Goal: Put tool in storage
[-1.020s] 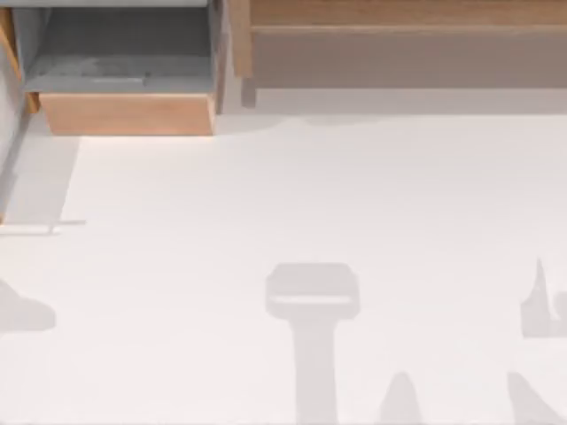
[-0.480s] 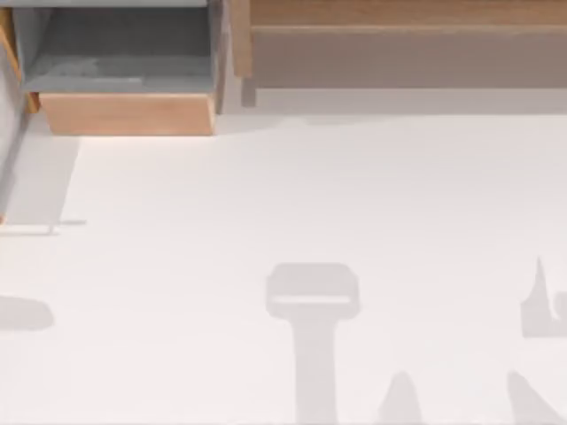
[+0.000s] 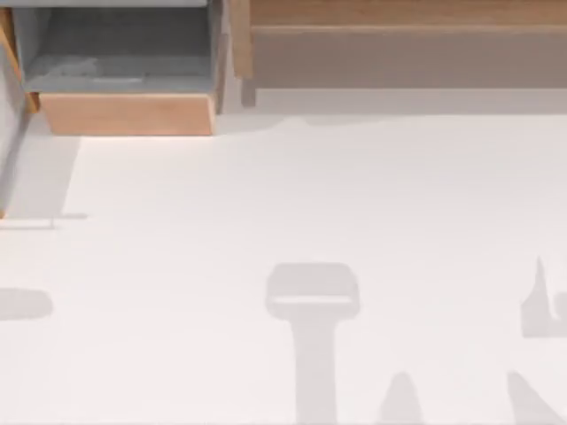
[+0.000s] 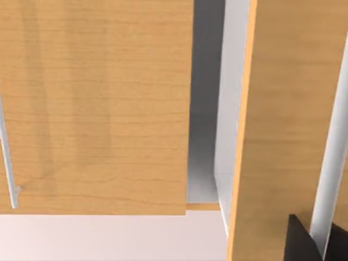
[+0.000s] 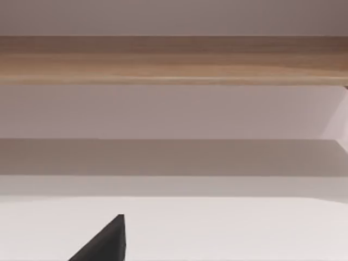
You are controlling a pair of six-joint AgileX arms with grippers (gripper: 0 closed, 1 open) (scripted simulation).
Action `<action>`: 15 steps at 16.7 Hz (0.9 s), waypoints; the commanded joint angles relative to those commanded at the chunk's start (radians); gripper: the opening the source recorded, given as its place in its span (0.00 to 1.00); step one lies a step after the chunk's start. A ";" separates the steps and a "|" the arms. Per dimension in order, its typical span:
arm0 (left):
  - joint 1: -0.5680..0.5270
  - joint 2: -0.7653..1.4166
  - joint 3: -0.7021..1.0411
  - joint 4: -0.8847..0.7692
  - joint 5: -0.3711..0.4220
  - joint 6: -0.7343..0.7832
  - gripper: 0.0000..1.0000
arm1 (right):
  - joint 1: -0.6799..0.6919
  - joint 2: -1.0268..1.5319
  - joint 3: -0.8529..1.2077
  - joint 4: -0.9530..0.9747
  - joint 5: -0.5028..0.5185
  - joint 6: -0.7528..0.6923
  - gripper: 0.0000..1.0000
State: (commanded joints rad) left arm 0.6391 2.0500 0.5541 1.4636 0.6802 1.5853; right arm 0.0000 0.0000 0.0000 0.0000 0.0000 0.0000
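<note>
Left gripper (image 4: 303, 243): seen from the left wrist as a dark tip hard against a pale upright bar (image 4: 329, 185) on the edge of a wooden panel (image 4: 283, 109). Whether the claw is wide, narrow or closed on that bar cannot be told. Just beside that panel, across a narrow grey gap, stands a flat wooden front (image 4: 98, 109) carrying its own slim bar handle (image 4: 7, 157). Right gripper (image 5: 106, 244): a dark tip low over the white table (image 3: 310, 195), facing the long wooden ledge (image 5: 174, 60); its claw state likewise cannot be told, and the arm looks idle. From above, the open drawer (image 3: 128, 113) stands pulled out, its wooden front toward the table and its grey floor exposed; the ledge runs along the back, starting just beside the drawer and leading away from it. The table in front of the drawer and well away from it carries nothing but shadows. Tool: its place cannot be told; no blue body is made out on the grey drawer floor, part of which lies in shade. Judgement: storage stands ready, and the left arm appears posted at the cabinet face near the drawer, so the step in hand is pushing shut the pulled-out wooden front at the left. The next move calls for confirming the tool's whereabouts first. If it is inside, the drawer front wants a straight, square push home; if not, the drawer must stay out until the tool is brought over its floor.
</note>
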 joint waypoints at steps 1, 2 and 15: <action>-0.015 0.012 0.028 -0.016 -0.016 -0.001 0.00 | 0.000 0.000 0.000 0.000 0.000 0.000 1.00; -0.032 0.025 0.061 -0.033 -0.034 -0.001 0.00 | 0.000 0.000 0.000 0.000 0.000 0.000 1.00; -0.126 0.115 0.266 -0.152 -0.127 -0.006 0.00 | 0.000 0.000 0.000 0.000 0.000 0.000 1.00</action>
State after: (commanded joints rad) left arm 0.5127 2.1654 0.8204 1.3117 0.5528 1.5792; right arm 0.0000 0.0000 0.0000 0.0000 0.0000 0.0000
